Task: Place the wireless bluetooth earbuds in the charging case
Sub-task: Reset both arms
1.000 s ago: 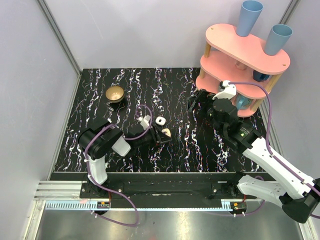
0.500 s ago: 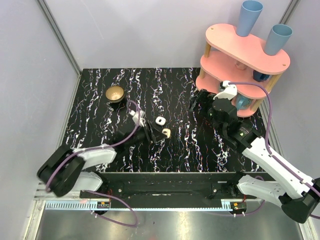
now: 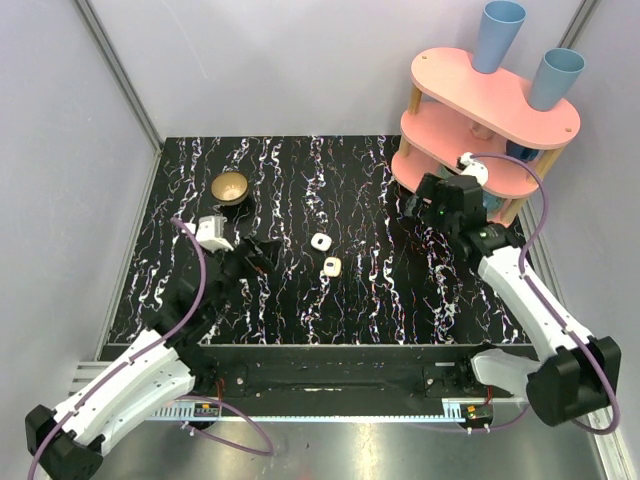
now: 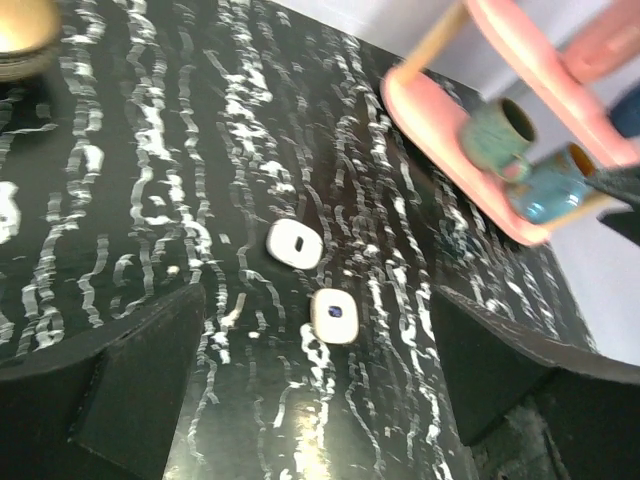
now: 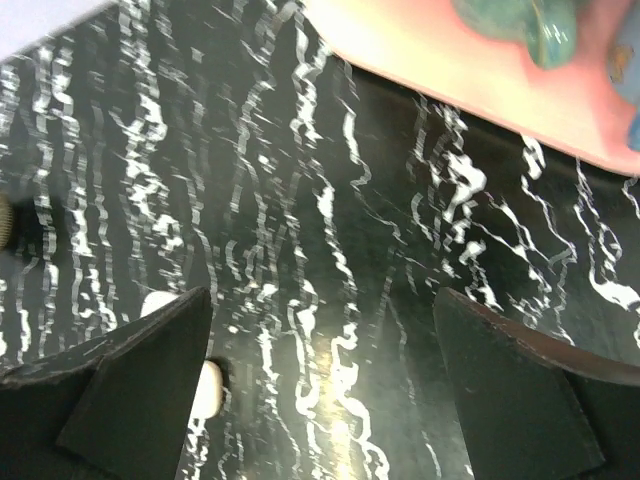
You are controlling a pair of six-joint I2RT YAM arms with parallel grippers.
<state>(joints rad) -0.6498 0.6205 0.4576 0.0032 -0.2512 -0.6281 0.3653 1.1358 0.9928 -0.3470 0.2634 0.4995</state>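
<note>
Two small closed charging cases lie mid-table: a white one and a cream one with a dark dot on its lid. No earbuds show in any view. My left gripper stands open to the left of the cases, apart from them, with nothing between its fingers. Over by the pink shelf, my right gripper is open and empty above bare tabletop. Its left finger partly covers the cream case and the white case.
A gold bowl sits at the back left. A pink three-tier shelf fills the back right, with blue cups on top and mugs on its lower tier. Walls close in the left and rear sides.
My left gripper let go at the cream case, opened wide and drew back to the left. The right arm pulled back toward the pink shelf, still open.
</note>
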